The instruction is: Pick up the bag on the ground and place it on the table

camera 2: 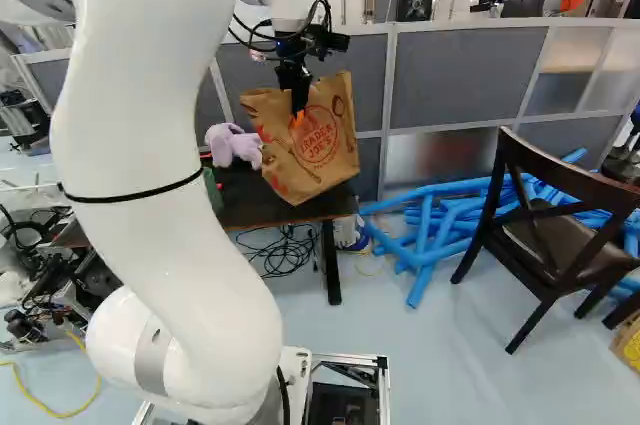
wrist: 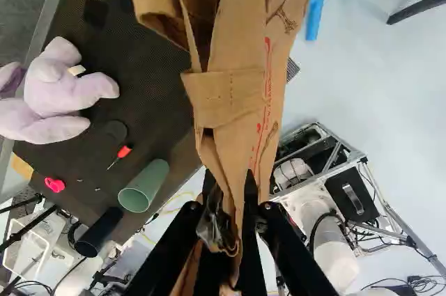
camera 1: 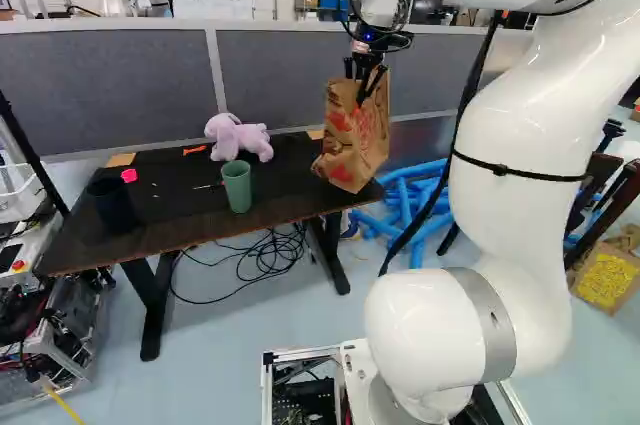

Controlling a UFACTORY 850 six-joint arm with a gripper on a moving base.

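Two fingers of my gripper pinch the paper bag near its top, at the right end of the table; they touch it. To its left I see the green cup and, farther back, the purple plush toy.

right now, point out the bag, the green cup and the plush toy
bag [camera 2: 316, 141], right base view, on the round print
green cup [camera 1: 238, 190], left base view, on its side
plush toy [wrist: 50, 94], wrist view, on its body
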